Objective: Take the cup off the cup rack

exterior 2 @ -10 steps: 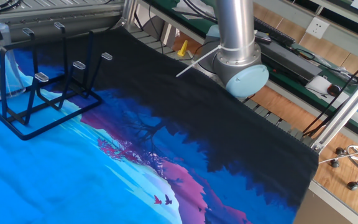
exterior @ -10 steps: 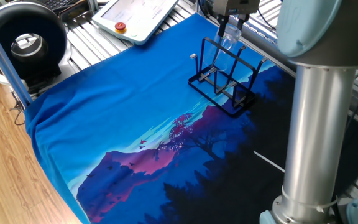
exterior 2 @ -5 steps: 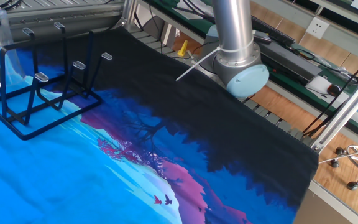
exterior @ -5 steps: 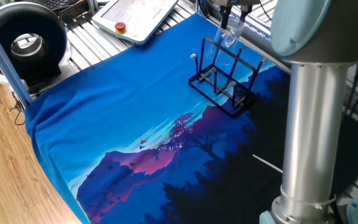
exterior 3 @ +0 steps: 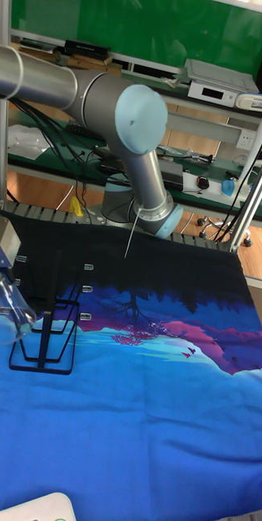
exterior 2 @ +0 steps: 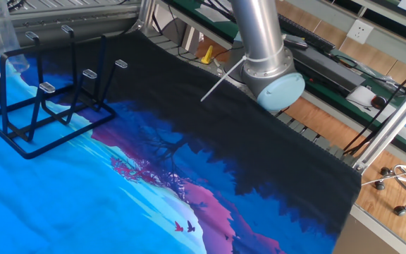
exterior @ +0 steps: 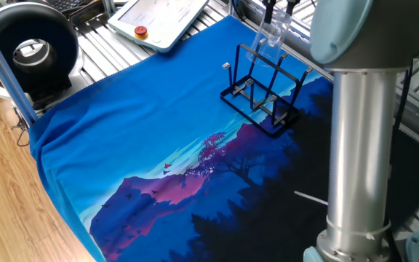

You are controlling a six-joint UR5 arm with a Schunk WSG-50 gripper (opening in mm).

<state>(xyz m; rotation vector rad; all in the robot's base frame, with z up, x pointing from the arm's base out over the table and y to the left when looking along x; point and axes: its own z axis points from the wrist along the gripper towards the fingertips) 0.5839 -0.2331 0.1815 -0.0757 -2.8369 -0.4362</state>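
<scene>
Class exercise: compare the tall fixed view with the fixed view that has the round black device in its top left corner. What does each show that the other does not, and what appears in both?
Only the tall view shows the green wall, the shelf equipment behind the table, and the arm's base.

Only the other view shows the round black device and the white tablet with a red button.

Both show the clear cup lifted above the black wire rack, and the blue and purple printed cloth.
</scene>
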